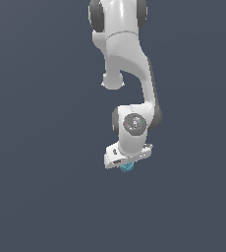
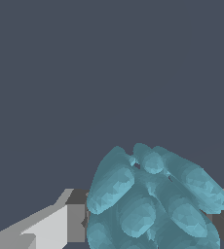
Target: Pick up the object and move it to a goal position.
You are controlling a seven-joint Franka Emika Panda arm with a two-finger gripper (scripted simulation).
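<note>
Where the fingers [image 2: 77, 221] close, the teal ball [image 2: 153, 199] sits between them.

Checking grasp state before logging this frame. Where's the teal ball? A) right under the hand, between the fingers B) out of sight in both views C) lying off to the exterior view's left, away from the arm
A: in the wrist view the teal ball fills the gap between the fingers, and the exterior view shows it directly beneath the gripper.

Gripper body hides most of the ball [image 1: 127, 167].
</note>
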